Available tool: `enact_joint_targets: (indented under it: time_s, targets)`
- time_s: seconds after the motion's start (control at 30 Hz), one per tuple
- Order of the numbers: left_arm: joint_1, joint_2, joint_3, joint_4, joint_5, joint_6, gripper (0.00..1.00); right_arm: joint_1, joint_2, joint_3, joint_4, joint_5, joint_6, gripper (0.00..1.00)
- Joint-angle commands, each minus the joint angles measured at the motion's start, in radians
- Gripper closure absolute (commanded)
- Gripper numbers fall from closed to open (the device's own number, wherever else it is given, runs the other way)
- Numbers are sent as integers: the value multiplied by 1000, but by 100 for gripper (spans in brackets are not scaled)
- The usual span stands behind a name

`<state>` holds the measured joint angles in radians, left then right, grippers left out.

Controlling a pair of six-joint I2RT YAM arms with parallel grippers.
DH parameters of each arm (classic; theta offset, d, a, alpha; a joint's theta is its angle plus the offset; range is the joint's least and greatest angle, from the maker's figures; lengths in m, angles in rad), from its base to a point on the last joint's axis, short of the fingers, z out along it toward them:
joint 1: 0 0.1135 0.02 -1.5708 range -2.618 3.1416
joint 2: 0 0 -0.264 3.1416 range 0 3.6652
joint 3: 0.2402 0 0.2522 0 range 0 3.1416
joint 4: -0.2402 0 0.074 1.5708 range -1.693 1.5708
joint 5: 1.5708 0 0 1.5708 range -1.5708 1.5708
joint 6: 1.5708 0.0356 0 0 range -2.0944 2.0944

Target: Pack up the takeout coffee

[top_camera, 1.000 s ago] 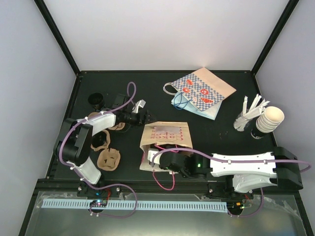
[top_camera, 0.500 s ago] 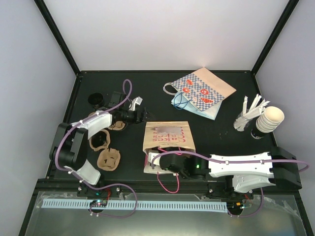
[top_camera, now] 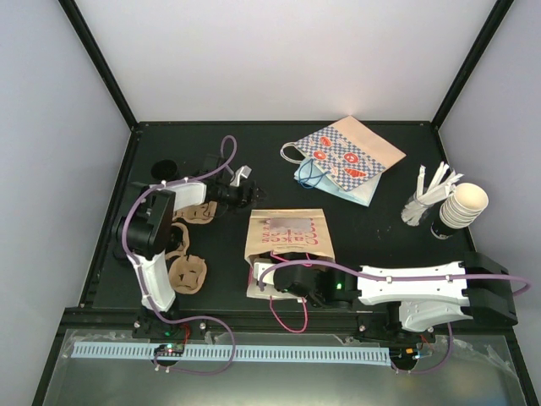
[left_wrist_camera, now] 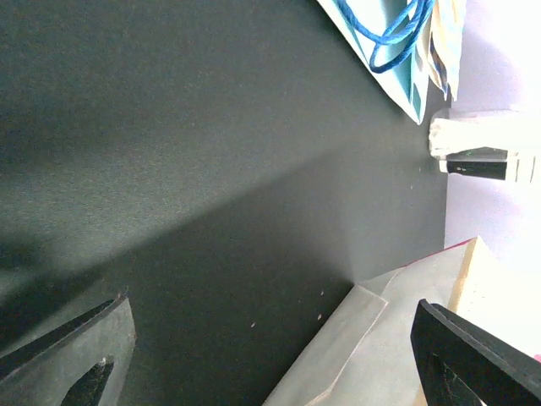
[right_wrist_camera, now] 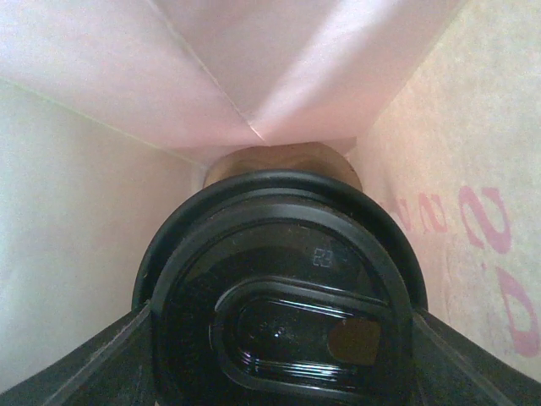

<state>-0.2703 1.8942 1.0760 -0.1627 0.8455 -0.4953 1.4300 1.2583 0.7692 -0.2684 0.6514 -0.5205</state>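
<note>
Takeout coffee [right_wrist_camera: 279,254] clamped inside right claw [right_wrist_camera: 279,330]; both within bag [right_wrist_camera: 84,211].

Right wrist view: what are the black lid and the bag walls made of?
The black lid looks like moulded plastic, glossy: sharp highlights, embossed marks. The bag walls look like matte paper: crisp fold creases, pink lettering on the right wall.

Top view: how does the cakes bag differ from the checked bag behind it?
The cakes bag is tan with red lettering; the checked bag has a blue check and red rounds. The cakes bag holds the right gripper in its mouth; the checked bag lies untouched atop a light blue bag. Both lie on their sides.
</note>
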Motion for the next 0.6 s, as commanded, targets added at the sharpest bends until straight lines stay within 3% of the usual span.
enact_joint_targets:
  time_s: [0.0,0.57]
  targets:
    - [-24,34,49,53,62,-21,9,-5,7,-8,59,12,-20,59]
    - [-90,74,10,191,203,-122,21,-6,10,-34,91,1,-9,60]
